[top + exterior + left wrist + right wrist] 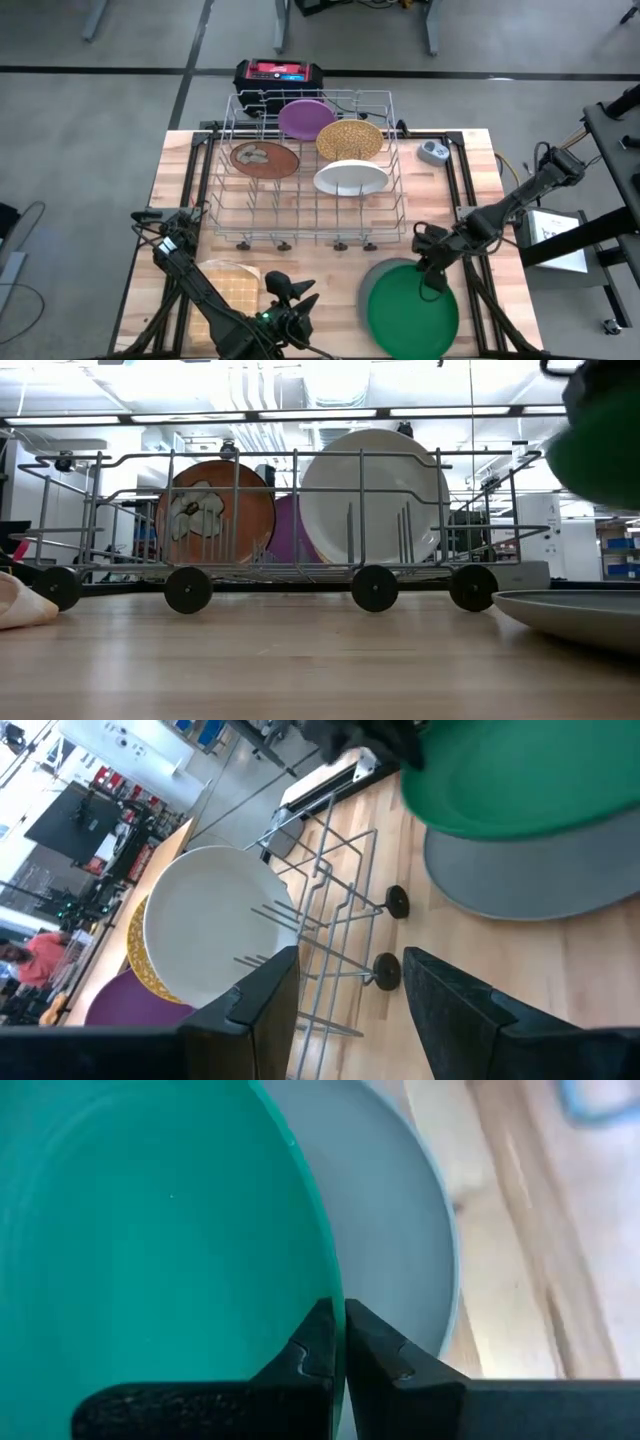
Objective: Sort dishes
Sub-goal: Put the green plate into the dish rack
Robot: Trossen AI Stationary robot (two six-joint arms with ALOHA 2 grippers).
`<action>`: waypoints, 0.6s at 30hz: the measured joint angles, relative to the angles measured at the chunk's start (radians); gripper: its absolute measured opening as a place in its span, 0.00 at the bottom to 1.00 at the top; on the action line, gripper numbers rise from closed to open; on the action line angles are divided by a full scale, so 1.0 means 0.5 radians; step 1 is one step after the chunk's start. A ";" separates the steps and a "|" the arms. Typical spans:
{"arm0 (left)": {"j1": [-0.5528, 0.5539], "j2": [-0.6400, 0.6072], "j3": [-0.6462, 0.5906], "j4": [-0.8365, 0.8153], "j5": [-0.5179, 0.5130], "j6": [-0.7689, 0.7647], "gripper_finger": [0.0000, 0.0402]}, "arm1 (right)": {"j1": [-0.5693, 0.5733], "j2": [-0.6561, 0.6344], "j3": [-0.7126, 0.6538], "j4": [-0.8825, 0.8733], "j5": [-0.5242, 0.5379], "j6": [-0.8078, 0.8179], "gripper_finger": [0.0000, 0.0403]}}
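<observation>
Four plates stand on edge in the wire rack (225,160): purple (305,117), yellow speckled (350,139), brown with grey blotches (264,158) and white (350,178). The green plate (412,312) is at the near right, above the grey plate (383,270), which lies flat on the table. My right gripper (432,270) is shut on the green plate. My left gripper (298,293) waits open near the table's near edge, pointing at the rack and touching nothing. Its own view shows the white plate (210,945), green plate (520,770) and grey plate (540,870). My right gripper pinches the green plate's rim (328,1285) between its two fingers, on the edge nearest the rack. It comes slanting down from the table's far right. The plate (600,440) is lifted clear above the grey plate (570,610).
A tan waffle cloth (230,285) lies at the near left under my left arm. A small grey-blue gadget (433,152) sits right of the rack. A black and red box (278,73) stands beyond the far edge. Bare wood lies between the rack and the near edge.
</observation>
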State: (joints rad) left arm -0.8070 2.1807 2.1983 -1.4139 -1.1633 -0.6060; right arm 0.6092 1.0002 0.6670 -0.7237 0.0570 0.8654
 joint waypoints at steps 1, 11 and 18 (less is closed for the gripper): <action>-0.011 -0.001 0.000 -0.002 0.000 0.000 0.42 | 0.011 -0.013 0.043 -0.028 0.035 -0.023 0.00; -0.150 -0.088 -0.001 -0.036 -0.076 -0.034 0.42 | 0.048 -0.059 0.589 -0.273 0.643 -0.534 0.00; -0.246 -0.200 -0.002 -0.057 -0.489 -0.050 0.42 | 0.046 0.015 1.009 -0.205 1.403 -1.289 0.00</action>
State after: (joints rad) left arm -0.9298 2.0808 2.1975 -1.4425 -1.4078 -0.6307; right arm 0.6319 1.0078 1.1714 -0.8263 0.7585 0.2207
